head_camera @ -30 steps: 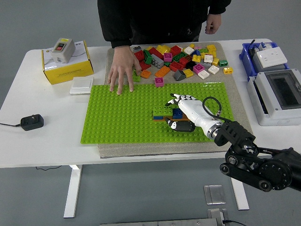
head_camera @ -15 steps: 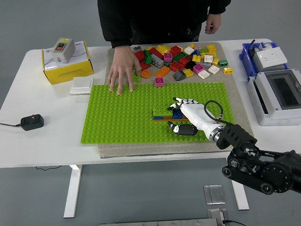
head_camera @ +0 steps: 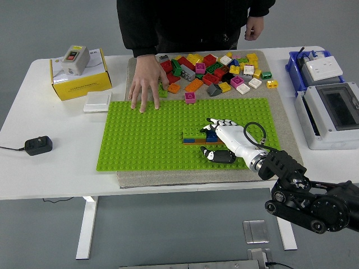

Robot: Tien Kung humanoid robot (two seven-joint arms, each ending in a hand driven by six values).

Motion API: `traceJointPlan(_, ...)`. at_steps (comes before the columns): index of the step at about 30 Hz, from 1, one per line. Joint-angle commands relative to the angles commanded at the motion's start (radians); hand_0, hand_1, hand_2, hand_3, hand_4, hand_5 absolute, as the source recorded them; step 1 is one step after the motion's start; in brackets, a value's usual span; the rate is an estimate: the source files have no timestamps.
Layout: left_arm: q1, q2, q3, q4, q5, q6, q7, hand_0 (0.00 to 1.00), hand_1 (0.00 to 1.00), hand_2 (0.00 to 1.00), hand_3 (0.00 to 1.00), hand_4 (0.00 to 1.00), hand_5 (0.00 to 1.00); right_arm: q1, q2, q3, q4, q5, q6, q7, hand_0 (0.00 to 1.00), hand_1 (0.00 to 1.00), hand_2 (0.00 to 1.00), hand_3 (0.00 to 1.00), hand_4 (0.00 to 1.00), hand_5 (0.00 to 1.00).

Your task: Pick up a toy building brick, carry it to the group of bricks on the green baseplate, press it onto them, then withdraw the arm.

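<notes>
Right of centre, the right hand (head_camera: 224, 138) lies with fingers spread, holding nothing, beside the brick group (head_camera: 201, 135) on the green baseplate (head_camera: 140, 140) (light, rigid, slick plastic; pinch opposite side walls).

Glossy studded plastic baseplate (head_camera: 146, 140) lies on a matt, rough cloth mat (head_camera: 168, 178).

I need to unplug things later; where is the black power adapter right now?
In the head view, the black power adapter lies on the white table at the far left, left of the green baseplate and below the yellow box.
</notes>
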Motion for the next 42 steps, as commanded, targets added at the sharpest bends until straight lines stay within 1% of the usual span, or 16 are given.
traceJointPlan(11, -0.002, 0.000, 0.010, 0.000, -0.009, 0.002, -0.001, 0.609, 0.596, 0.487, 0.592, 0.137, 0.698, 0.000, 0.003, 0.001, -0.004, 0.003, 0.001, 0.001, 0.998, 0.990, 0.998, 0.758, 0.610, 0.504)
traceJointPlan(23, -0.003, 0.000, 0.005, 0.000, -0.005, 0.000, 0.000, 0.610, 0.597, 0.488, 0.592, 0.137, 0.701, 0.022, -0.002, 0.026, 0.021, 0.008, 0.001, 0.000, 0.998, 0.990, 0.998, 0.755, 0.612, 0.506)
traceJointPlan(33, -0.003, 0.000, -0.005, 0.000, 0.005, -0.001, 0.001, 0.611, 0.598, 0.489, 0.593, 0.139, 0.705, 0.039, 0.020, 0.004, 0.028, 0.007, 0.000, -0.003, 0.998, 0.989, 0.998, 0.755, 0.613, 0.509)
traceJointPlan(42, -0.005, 0.001, 0.000, 0.000, 0.001, -0.001, 0.001, 0.611, 0.598, 0.489, 0.593, 0.138, 0.706, 0.055, 0.038, -0.016, 0.005, 0.015, 0.004, -0.003, 0.998, 0.989, 0.998, 0.755, 0.617, 0.516)
